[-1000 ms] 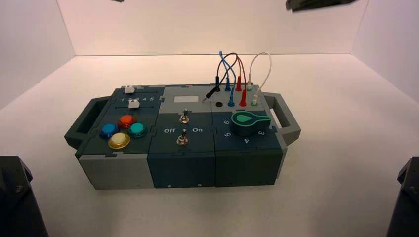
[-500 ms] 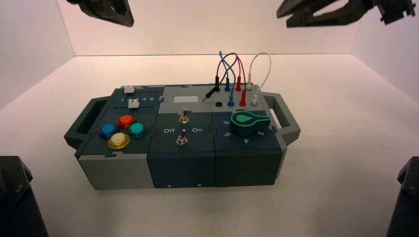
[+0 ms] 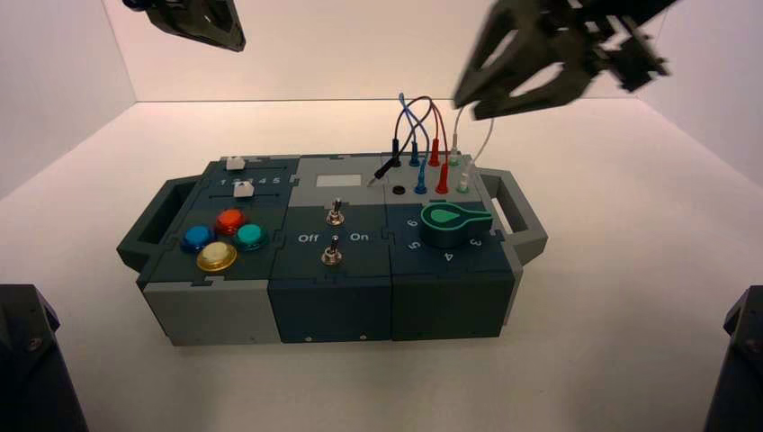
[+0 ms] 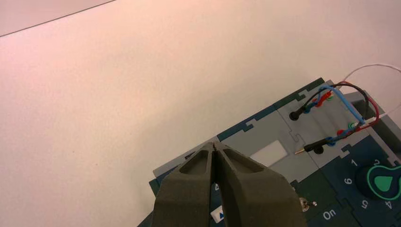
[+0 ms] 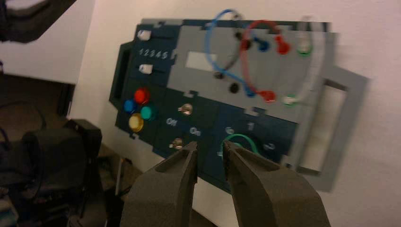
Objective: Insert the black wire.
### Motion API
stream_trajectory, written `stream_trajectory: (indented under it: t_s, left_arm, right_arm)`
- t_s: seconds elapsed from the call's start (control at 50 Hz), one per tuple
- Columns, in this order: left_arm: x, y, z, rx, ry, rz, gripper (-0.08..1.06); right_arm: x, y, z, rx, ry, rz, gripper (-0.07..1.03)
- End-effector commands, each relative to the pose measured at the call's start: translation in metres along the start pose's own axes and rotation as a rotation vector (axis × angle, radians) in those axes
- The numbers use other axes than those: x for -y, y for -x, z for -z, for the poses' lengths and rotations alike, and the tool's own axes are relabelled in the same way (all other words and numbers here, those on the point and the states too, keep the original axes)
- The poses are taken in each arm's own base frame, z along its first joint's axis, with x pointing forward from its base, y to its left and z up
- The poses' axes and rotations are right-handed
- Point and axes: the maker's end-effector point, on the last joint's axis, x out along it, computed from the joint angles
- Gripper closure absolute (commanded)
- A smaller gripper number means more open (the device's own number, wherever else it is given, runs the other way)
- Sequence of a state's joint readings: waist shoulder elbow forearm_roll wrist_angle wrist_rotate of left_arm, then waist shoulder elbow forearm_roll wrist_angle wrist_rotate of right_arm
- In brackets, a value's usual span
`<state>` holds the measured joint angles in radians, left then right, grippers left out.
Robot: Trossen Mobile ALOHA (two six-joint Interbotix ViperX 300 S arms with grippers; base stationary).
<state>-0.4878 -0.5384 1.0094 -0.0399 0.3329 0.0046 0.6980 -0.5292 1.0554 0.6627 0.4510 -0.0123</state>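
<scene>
The black wire (image 3: pixel 409 121) loops up at the back right of the box (image 3: pixel 333 297). One plug stands in a back-row socket. The other plug (image 4: pixel 316 145) lies loose on the grey panel, its silver pin bare, beside an empty black socket (image 3: pixel 399 191). My right gripper (image 3: pixel 465 108) hangs open in the air above and just right of the wires, holding nothing; in the right wrist view its jaws (image 5: pixel 210 147) stand apart over the box's front. My left gripper (image 3: pixel 236 40) hovers high at the back left, shut and empty (image 4: pixel 215 145).
Blue (image 3: pixel 419 166), red (image 3: pixel 442 180) and white (image 3: pixel 474 135) wires stand plugged in beside the black one. A green knob (image 3: pixel 448 223) sits in front of them. Two toggle switches (image 3: pixel 334 216), several coloured buttons (image 3: pixel 230 221), two white sliders and side handles (image 3: pixel 517 211) complete the box.
Both grippers have come into view from above. The right gripper has dropped down and leftward towards the wires, its jaws now wider apart. The left gripper has held still for the last half second.
</scene>
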Motion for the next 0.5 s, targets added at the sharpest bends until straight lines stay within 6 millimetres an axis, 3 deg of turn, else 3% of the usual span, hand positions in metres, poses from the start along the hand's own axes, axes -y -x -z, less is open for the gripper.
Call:
stream_trajectory:
  t_s: [0.02,0.5]
  left_arm:
    - [0.001,0.004,-0.013,0.040,-0.004,0.003,1.01]
    - [0.001,0.005,-0.014,0.043,-0.004,0.003,1.01]
  right_arm:
    - [-0.013,-0.004,-0.012,0.020,0.004,-0.021,0.66]
    - [-0.005,-0.036,-0.019,-0.033,-0.024,0.037,0.60]
